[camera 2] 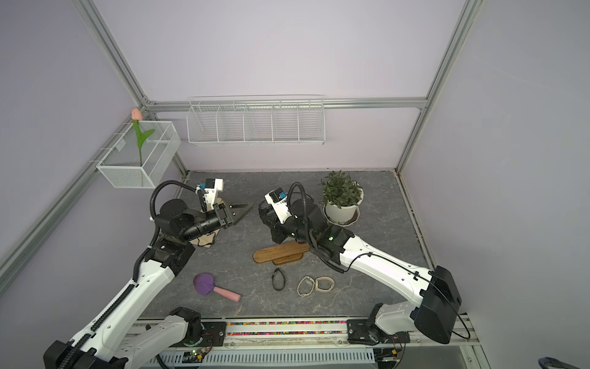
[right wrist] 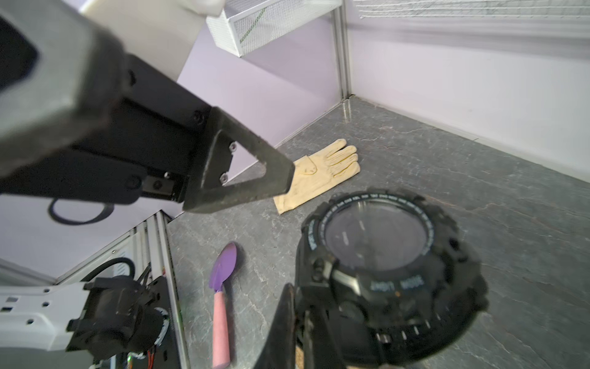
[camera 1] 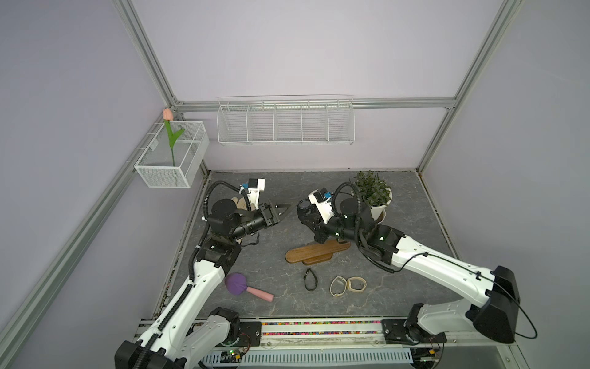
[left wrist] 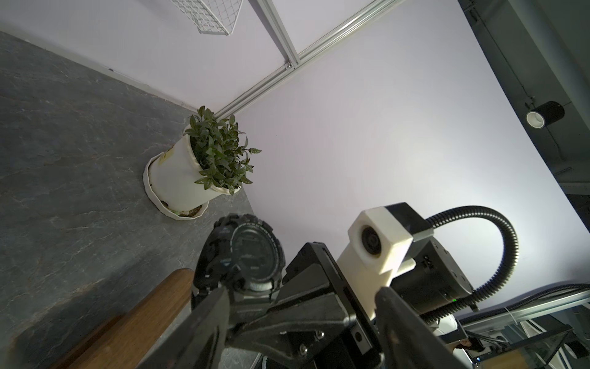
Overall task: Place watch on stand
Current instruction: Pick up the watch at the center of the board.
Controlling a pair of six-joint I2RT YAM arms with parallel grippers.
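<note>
Right gripper (right wrist: 303, 326) pinching the black watch (right wrist: 376, 242) near its strap, held in the air behind the stand (camera 1: 316, 252), dial turned toward the left gripper (camera 1: 284, 212). That one is spread, empty, just beside the watch. Stand's long axis runs left-right across the table, right end partly under the right arm. Thin black wristband (camera 1: 310, 279) lies in front.

The watch (right wrist: 376, 255) has a matt black, rubbery-looking case around a glossy glass face. The stand (camera 1: 314, 252) is smooth brown wood with visible grain. The tabletop (camera 1: 408, 204) looks like matt grey veined stone. The glove (right wrist: 319, 172) looks like soft pale leather, the plant pot (left wrist: 172, 172) is smooth, faintly shiny white, and the wire rack (camera 1: 285, 124) is white-coated metal.
</note>
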